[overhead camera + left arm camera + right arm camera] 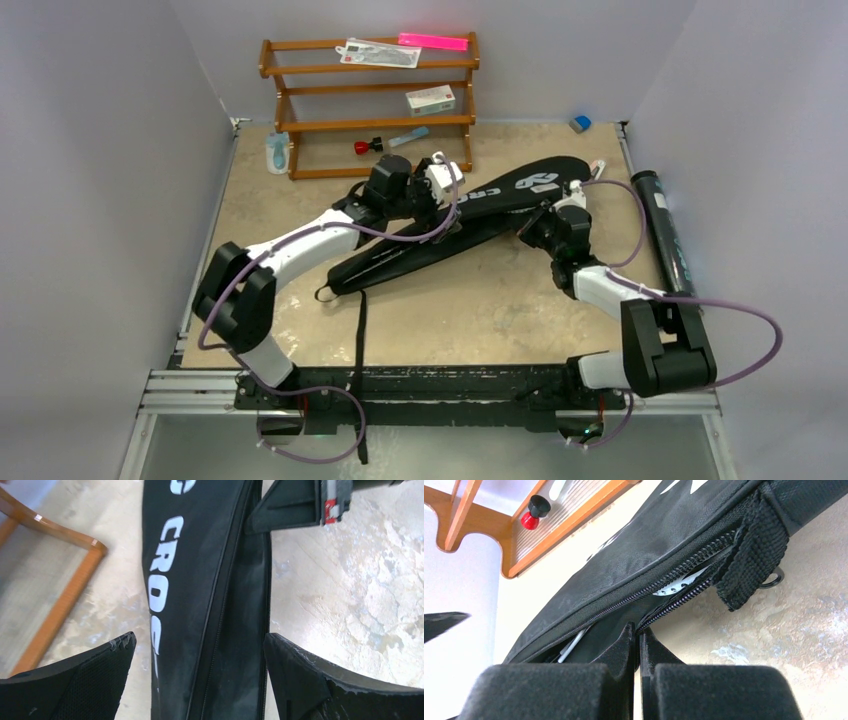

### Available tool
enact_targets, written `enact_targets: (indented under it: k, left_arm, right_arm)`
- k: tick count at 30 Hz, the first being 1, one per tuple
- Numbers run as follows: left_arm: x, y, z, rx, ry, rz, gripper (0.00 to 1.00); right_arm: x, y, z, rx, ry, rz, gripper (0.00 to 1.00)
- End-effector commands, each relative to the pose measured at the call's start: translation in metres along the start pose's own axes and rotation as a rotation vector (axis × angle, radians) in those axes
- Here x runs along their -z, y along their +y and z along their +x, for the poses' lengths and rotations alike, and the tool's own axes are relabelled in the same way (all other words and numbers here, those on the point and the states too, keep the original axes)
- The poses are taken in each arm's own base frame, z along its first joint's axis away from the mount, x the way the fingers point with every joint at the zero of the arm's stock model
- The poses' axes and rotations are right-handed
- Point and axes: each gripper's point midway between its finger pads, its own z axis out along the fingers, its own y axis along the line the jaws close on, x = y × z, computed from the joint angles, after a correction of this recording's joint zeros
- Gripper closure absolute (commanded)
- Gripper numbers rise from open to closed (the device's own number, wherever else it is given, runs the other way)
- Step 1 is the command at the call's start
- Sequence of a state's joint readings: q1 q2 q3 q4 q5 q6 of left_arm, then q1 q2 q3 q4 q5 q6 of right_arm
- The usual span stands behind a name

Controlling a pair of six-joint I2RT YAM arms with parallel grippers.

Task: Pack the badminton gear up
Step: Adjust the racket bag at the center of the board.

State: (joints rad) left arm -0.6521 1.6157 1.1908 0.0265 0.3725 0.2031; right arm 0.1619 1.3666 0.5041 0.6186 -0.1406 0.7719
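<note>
That bag [530, 185] mid-frame looks soft and floppy, so grab the zipper [664, 578]; left gripper [200, 645] gapes wide, right gripper [640, 635] is pinched together.

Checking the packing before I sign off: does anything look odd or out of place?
On the long black fabric bag, the zip gapes, a pale racket frame showing through. The dark cylindrical tube lies outside it by the right edge of the table.

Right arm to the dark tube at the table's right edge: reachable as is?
Probably yes: the tube lies beside that arm, nothing between. But the right gripper is shut at the bag zipper; it must open first.
</note>
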Motion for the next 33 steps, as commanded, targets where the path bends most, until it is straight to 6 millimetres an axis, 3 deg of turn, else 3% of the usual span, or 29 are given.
enact_targets:
  k: [1, 11, 19, 24, 27, 29, 33]
  left_arm:
    - [-0.015, -0.007, 0.002, -0.008, 0.006, 0.086, 0.03]
    - [-0.039, -0.032, 0.037, 0.131, 0.132, 0.265, 0.09]
    - [-0.044, -0.053, 0.043, 0.114, 0.148, 0.337, 0.11]
    - [-0.052, -0.066, 0.059, 0.023, 0.225, 0.305, 0.12]
    - [-0.056, -0.062, 0.066, -0.062, 0.275, 0.213, 0.12]
    - [-0.056, -0.049, 0.069, -0.108, 0.301, 0.112, 0.12]
    - [-0.054, -0.028, 0.066, -0.168, 0.322, -0.040, 0.24]
  right_arm:
    - [0.009, 0.013, -0.013, 0.047, -0.056, -0.028, 1.00]
    - [0.012, 0.020, -0.010, 0.045, -0.045, -0.063, 1.00]
    - [0.016, 0.030, -0.012, 0.040, -0.040, -0.089, 1.00]
    - [0.020, 0.038, -0.012, 0.033, -0.040, -0.106, 1.00]
    - [0.022, 0.044, -0.012, 0.031, -0.039, -0.122, 1.00]
    - [0.023, 0.047, -0.012, 0.027, -0.035, -0.133, 1.00]
    - [0.024, 0.054, -0.009, 0.024, -0.026, -0.153, 1.00]
